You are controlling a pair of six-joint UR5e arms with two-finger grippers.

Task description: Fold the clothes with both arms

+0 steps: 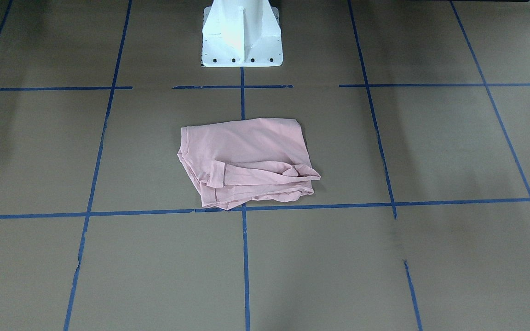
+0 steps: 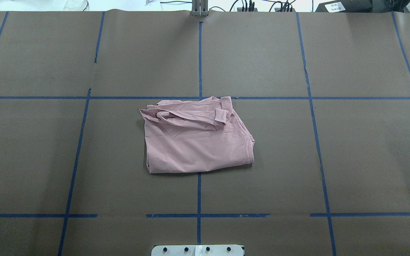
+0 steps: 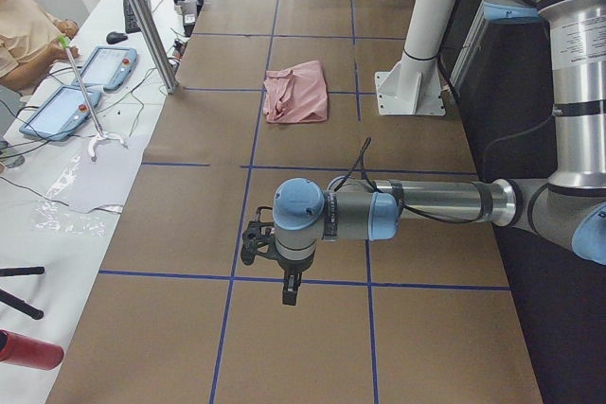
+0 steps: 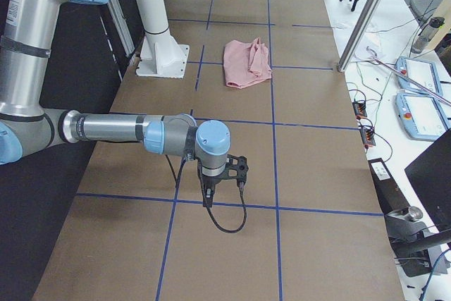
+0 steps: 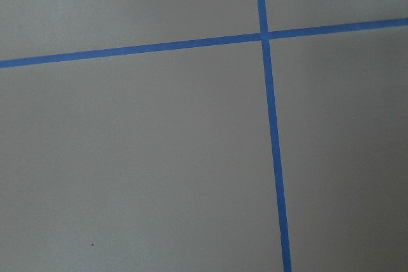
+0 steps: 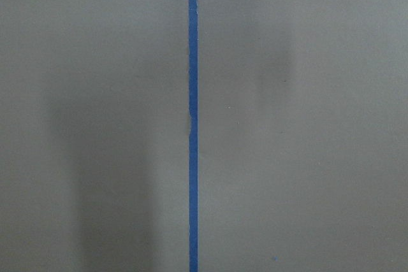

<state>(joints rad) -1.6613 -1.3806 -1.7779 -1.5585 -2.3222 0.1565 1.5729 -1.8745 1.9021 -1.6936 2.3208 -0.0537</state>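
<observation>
Brown paper covers the table (image 2: 333, 160), marked off by blue tape lines (image 2: 199, 64). A pink T-shirt (image 2: 198, 145) lies in the middle, straight out from the white pedestal (image 1: 242, 37) and across the centre line. It is already folded into a rough rectangle, with a sleeve (image 2: 190, 119) bunched along its far edge.

The left arm (image 3: 426, 203) and right arm (image 4: 113, 130) hang low over bare paper, well apart from the shirt. The left gripper (image 3: 280, 272) and right gripper (image 4: 220, 177) show only in the side views, so I cannot tell whether either is open or closed; neither seems to hold anything.

A further fold would probably go best with both grippers pinching the two corners of one edge. They should lift together, keep the cloth taut and tuck that loose sleeve under.

Count: one shirt, two arms, two grippers, one pedestal.
</observation>
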